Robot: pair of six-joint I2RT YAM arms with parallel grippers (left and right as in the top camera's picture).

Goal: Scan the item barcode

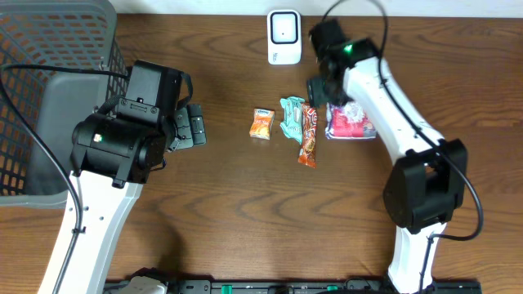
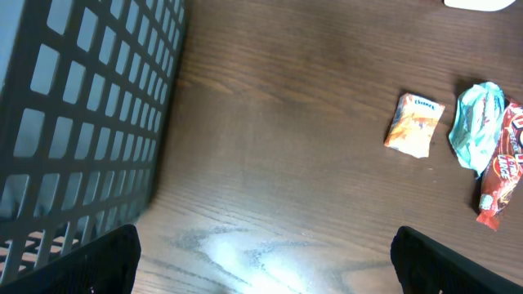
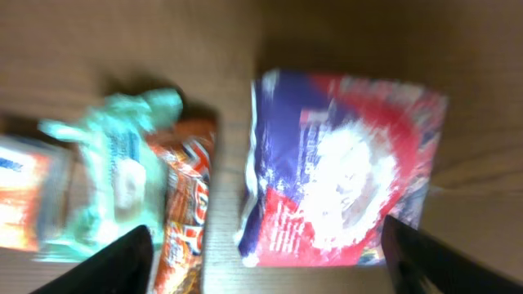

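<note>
A red, blue and white packet [image 1: 353, 122] [image 3: 343, 163] lies flat on the wooden table. My right gripper [image 1: 320, 88] [image 3: 270, 269] hovers over it, open, with the packet lying loose below the wide-apart fingers. Left of it lie an orange-red bar [image 1: 308, 135] [image 3: 184, 220], a teal packet [image 1: 292, 117] [image 3: 122, 155] and a small orange packet [image 1: 261, 123] [image 2: 415, 124]. The white scanner [image 1: 283, 37] stands at the back edge. My left gripper [image 1: 196, 124] [image 2: 265, 261] is open over bare table, well left of the items.
A dark mesh basket [image 1: 49, 82] [image 2: 73, 122] fills the left side, close beside the left arm. The right arm's base stands at the front right [image 1: 421, 196].
</note>
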